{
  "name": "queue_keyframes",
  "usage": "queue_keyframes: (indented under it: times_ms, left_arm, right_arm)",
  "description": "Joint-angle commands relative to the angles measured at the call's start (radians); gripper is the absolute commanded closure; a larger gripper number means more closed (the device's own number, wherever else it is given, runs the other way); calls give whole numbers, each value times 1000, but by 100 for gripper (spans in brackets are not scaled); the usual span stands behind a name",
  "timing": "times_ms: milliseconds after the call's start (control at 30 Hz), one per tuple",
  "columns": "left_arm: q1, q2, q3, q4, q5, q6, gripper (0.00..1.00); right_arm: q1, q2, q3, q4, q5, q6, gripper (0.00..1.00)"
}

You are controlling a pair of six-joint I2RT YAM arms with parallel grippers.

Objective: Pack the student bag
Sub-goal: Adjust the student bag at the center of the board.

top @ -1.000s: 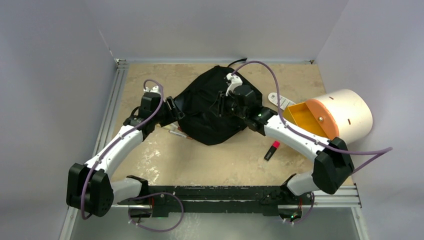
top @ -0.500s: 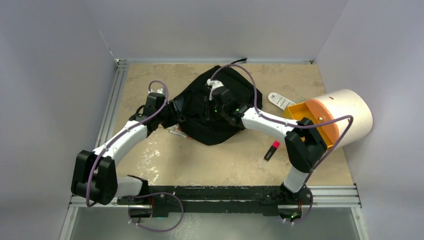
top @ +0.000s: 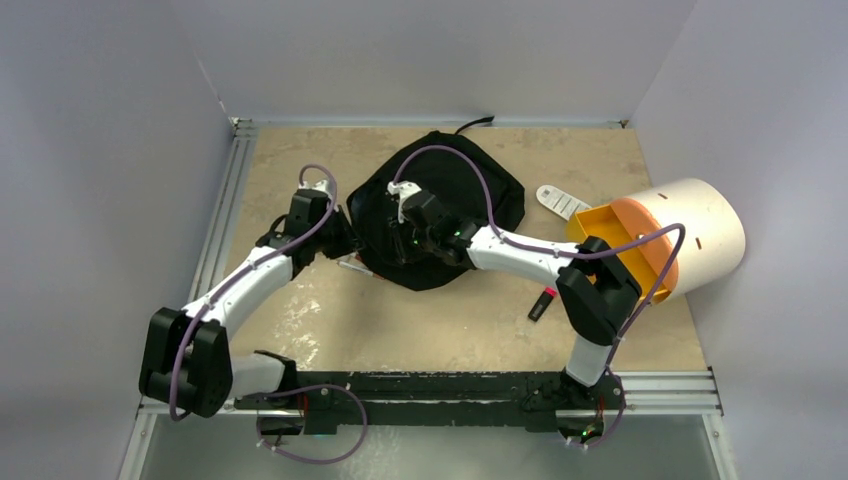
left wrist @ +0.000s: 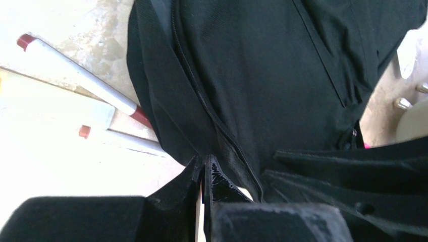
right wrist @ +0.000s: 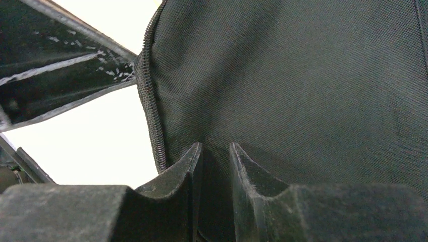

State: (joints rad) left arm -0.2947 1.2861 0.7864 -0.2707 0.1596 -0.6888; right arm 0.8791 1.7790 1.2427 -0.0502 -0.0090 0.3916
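Note:
The student bag (top: 455, 200) is a soft black backpack lying flat at the middle of the table. My left gripper (top: 347, 233) is at the bag's left edge; in the left wrist view its jaws (left wrist: 204, 161) are pressed together, just above the bag's hem (left wrist: 227, 156). My right gripper (top: 405, 238) sits on the bag's left half. In the right wrist view it (right wrist: 216, 147) is part open over the black fabric (right wrist: 303, 80), just beside the zipper edge (right wrist: 150, 101).
Two grey pens with red ends (left wrist: 75, 75) (top: 352, 264) lie by the bag's left edge. A red-and-black marker (top: 543, 303) lies right of the bag. A white flat object (top: 561, 200) and a cream-and-orange cylinder (top: 680, 230) are at the right.
My left gripper has closed by the bag's left edge. My right arm has swung left across the bag, its elbow folding in.

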Motion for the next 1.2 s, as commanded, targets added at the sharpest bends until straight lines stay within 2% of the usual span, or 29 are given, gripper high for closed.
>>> queue_keyframes:
  times_ms: [0, 267, 467, 533, 600, 700, 800, 1167]
  left_arm:
    - [-1, -87, -22, 35, 87, 30, 100]
    - [-62, -147, -63, 12, 105, 12, 100]
    - [-86, -190, -67, -26, 14, -35, 99]
    - [-86, -189, -45, -51, -39, -50, 88]
    - [-83, -179, -19, -72, -98, -62, 70]
    - [-73, -154, 21, -84, -152, -67, 55]
    - [-50, -121, 52, -82, -157, -62, 52]
    - [-33, -13, 101, -42, -188, -40, 52]
  right_arm:
    - [18, -11, 4, -32, 19, -22, 71]
    - [18, -64, -22, -54, 52, -12, 69]
    - [18, -122, -76, -53, 60, -4, 68]
    - [18, -131, -84, -51, 57, -2, 68]
    - [17, -133, -87, -49, 58, 1, 68]
    - [18, -133, -85, -44, 57, 3, 67]
    - [17, -129, -79, -39, 55, 4, 67]
    - [18, -126, -74, -25, 53, 9, 66]
